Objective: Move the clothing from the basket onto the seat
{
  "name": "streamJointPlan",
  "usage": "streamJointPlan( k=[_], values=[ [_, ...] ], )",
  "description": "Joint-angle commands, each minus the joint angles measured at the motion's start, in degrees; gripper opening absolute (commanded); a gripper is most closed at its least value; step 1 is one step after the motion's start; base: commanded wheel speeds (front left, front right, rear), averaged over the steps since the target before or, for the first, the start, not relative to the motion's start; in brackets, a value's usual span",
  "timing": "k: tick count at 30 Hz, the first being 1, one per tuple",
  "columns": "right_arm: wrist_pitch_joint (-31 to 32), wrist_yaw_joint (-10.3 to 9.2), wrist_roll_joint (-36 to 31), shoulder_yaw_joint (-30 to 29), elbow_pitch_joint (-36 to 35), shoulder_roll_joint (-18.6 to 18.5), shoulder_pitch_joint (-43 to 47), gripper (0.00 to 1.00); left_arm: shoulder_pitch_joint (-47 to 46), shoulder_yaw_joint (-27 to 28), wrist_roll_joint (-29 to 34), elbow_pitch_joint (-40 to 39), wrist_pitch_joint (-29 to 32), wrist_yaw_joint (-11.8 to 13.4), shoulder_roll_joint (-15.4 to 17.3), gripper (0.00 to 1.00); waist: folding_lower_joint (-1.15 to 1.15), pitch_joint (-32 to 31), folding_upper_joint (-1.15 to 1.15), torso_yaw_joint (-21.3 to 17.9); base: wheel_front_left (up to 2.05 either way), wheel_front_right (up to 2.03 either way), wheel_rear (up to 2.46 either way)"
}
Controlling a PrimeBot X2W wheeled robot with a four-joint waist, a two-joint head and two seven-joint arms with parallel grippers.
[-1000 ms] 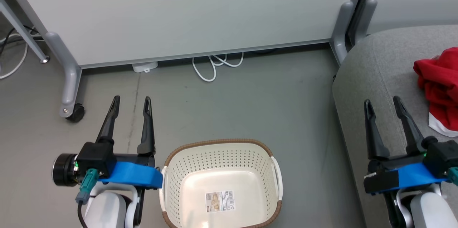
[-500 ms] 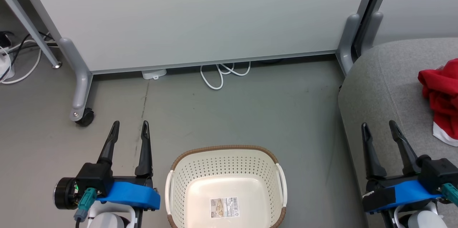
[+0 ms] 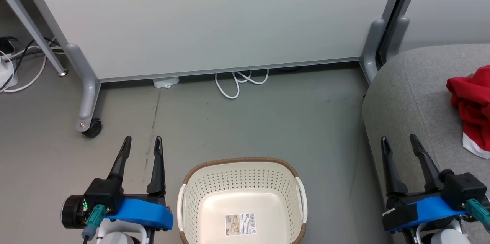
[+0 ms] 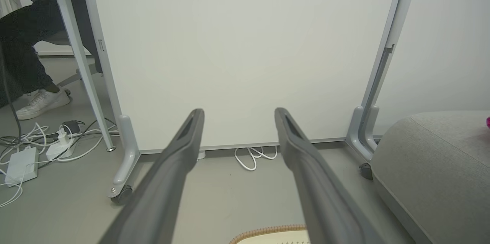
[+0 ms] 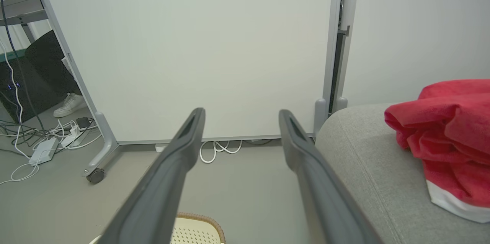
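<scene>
The clothing (image 3: 470, 100) lies in a crumpled red heap on the seat (image 3: 405, 94), at the right edge of the head view, which cuts part of it off. A white trim band shows along the heap's lower edge. In the right wrist view the same heap (image 5: 448, 136) sits on the grey upholstery, folded over itself, with the white band at its near side.

The basket (image 3: 241, 159) stands on the grey floor (image 3: 268, 121), just left of the seat's rounded corner with a strip of floor between them. Its cream bottom is bare and carries a barcode label (image 3: 240, 224).

The left gripper (image 3: 142, 139) hangs just beside the basket's left handle, fingers pointing up the view and spread apart, with floor showing between them. The left wrist view shows those fingers (image 4: 180, 159) parted, gripping nothing. The right gripper (image 3: 398, 138) sits to the right of the basket, its fingers likewise spread and lying across the seat's near edge in the head view, well short of the clothing. In the right wrist view the fingers (image 5: 306, 167) are open with nothing between them.

Beyond the basket stands a white partition panel (image 3: 214, 18) on grey legs, one with a caster wheel (image 3: 93, 127). A looped white cable (image 3: 237, 83) lies under its lower edge. The left wrist view shows a person's white shoe (image 4: 42, 102) and power adapters (image 4: 21, 165) on the floor past the panel.
</scene>
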Motion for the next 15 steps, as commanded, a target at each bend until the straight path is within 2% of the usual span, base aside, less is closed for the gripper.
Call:
streamJointPlan(
  k=[1, 2, 7, 15],
  values=[
    [-0.2, 0.01, 0.3, 0.1, 0.1, 0.1, 0.7, 1.0, 0.1, 0.0, -0.1, 0.2, -0.1, 0.1, 0.0, 1.0, 0.0, 0.1, 0.0, 0.0, 0.0, 0.0, 0.0],
    [0.0, 0.0, 0.1, 0.0, 0.0, 0.0, 0.0, 0.0, 0.0, -0.1, -0.1, 0.1, 0.0, 0.1, 0.0, 0.0, 0.0, 0.1, 0.0, 0.0, 0.0, 0.0, 0.0],
    [0.4, 0.0, 0.7, 0.0, 2.4, 0.2, 0.5, 0.0, 1.6, -0.1, -0.8, 2.5, 0.6, 0.0, 0.0, 0.0, 0.0, 0.1, 0.0, 0.0, 0.0, 0.0, 0.0],
    [2.6, 0.0, 8.7, -0.6, 2.4, 0.4, 0.2, 0.0, 1.3, 1.0, -8.9, 2.2, 2.8, -0.1, 0.0, 0.0, 0.0, -0.1, 0.0, -0.2, 0.0, 0.0, 0.0]
  ],
)
